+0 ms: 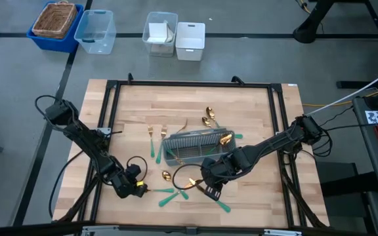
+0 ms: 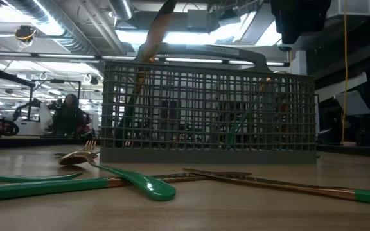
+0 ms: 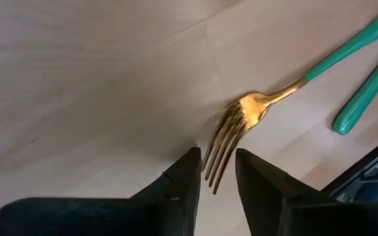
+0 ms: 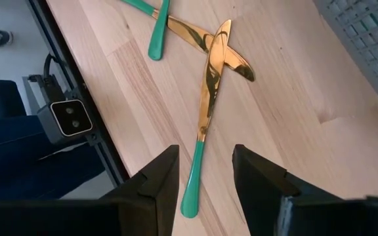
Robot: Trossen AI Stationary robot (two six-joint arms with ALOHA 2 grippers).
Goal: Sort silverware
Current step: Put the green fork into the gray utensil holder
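The silverware lies scattered around the grey mesh caddy [image 1: 192, 145], which stands mid-table. A gold fork [image 3: 241, 115] with a teal handle [image 3: 346, 46] lies flat on the wood near the front left. My left gripper [image 3: 215, 160] slants down over it, open, one finger on each side of the tine tips, with a gap showing on both sides. My right gripper [image 4: 205, 157] hangs open above two crossed gold knives [image 4: 212, 72], over the teal handle [image 4: 192, 187] of one. In the high view my left gripper [image 1: 138, 189] and my right gripper [image 1: 210, 190] are near the front edge.
Two forks [image 1: 156, 139] lie left of the caddy and two spoons [image 1: 207, 118] behind it; a gold spoon [image 1: 226, 139] sticks out of it. Another spoon [image 1: 166, 176] lies in front of the caddy. A black frame [image 1: 110, 105] rims the table. Bins [image 1: 96, 29] stand beyond the far edge.
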